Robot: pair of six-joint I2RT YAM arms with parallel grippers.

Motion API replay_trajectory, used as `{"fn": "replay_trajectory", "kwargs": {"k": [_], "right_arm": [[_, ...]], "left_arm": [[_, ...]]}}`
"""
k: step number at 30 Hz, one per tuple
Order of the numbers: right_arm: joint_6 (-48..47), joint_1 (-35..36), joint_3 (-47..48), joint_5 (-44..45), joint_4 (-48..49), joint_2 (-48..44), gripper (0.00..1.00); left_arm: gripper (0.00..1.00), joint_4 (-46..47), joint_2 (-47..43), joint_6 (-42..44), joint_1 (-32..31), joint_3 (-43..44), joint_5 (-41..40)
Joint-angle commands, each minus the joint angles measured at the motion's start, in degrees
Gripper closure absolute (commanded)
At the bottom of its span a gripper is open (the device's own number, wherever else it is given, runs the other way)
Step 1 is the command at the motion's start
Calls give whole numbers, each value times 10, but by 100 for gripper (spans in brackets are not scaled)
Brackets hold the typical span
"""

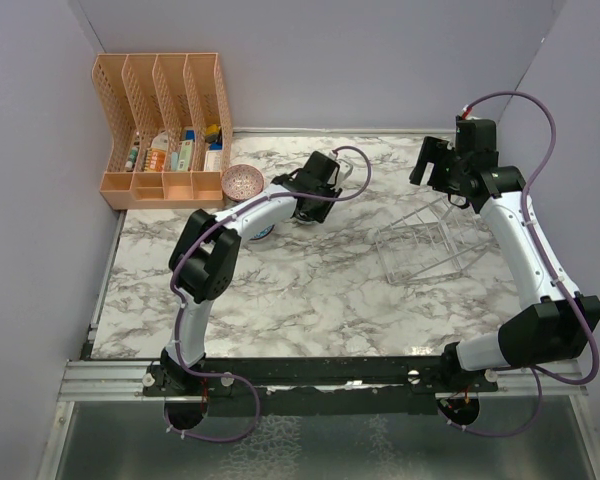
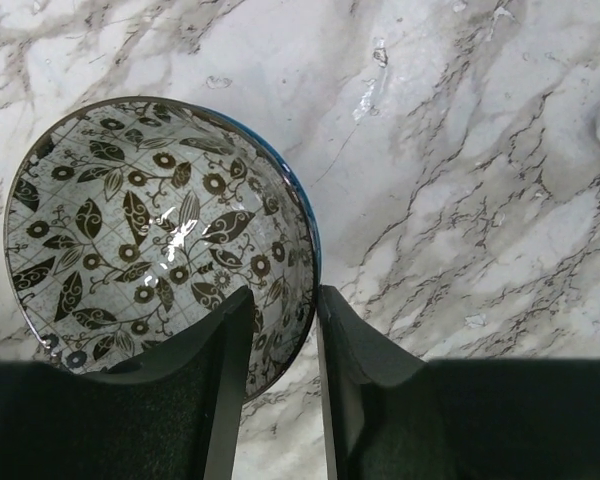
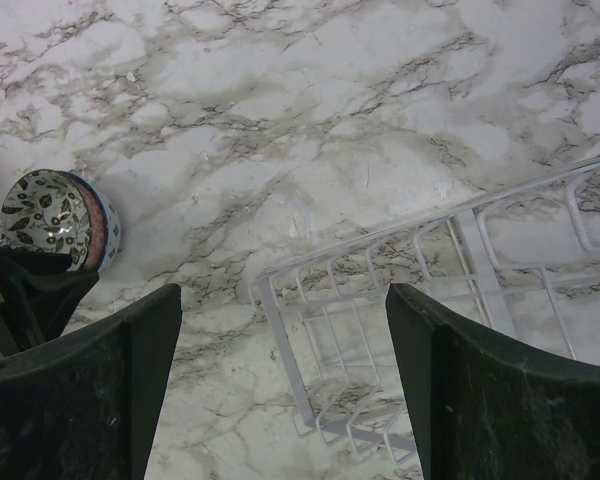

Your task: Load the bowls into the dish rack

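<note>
A bowl (image 2: 150, 230) with a black-and-white leaf pattern inside and a blue outside rests on the marble table (image 2: 460, 150). My left gripper (image 2: 284, 292) straddles its near rim. One finger is over the inside and the other outside, with a gap showing, so it is open. From above, this bowl (image 1: 263, 232) peeks out under the left gripper (image 1: 285, 218). A pink-red bowl (image 1: 243, 181) sits near the organizer. The clear wire dish rack (image 1: 425, 245) (image 3: 285, 345) lies skewed at centre right. My right gripper (image 3: 283, 290) (image 1: 430, 165) hangs open above the rack's end.
An orange slotted organizer (image 1: 165, 125) holding small items stands at the back left corner. Grey walls close in the table on the left, back and right. The left arm's elbow (image 1: 205, 262) rises over the left middle of the marble.
</note>
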Motion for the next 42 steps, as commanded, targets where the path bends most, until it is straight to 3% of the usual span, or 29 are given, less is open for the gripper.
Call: {"fn": "replay_trajectory", "kwargs": {"k": [1,13,14,31,38,42], "right_arm": [[-1,-3,-3,-7,16,-15,17],[-2,-3,-5,-1,16,-17,16],[-2,-3,-5,-1,16,-17,16],[22,-3,45,-28,2,-15,17],[45,-3,105,-31,-16,-21,18],[58,-3,132,-32,-26,-26,19]], "left_arm": [[71,17,-22,-5,-1,1,13],[94,6,-20,0,-1,29,15],[100,4,-21,0,-1,31,14],[100,20,-95,21,-1,52,-11],[100,59,-143,-36,0,38,16],[100,109,-182,-122,4,8,77]]}}
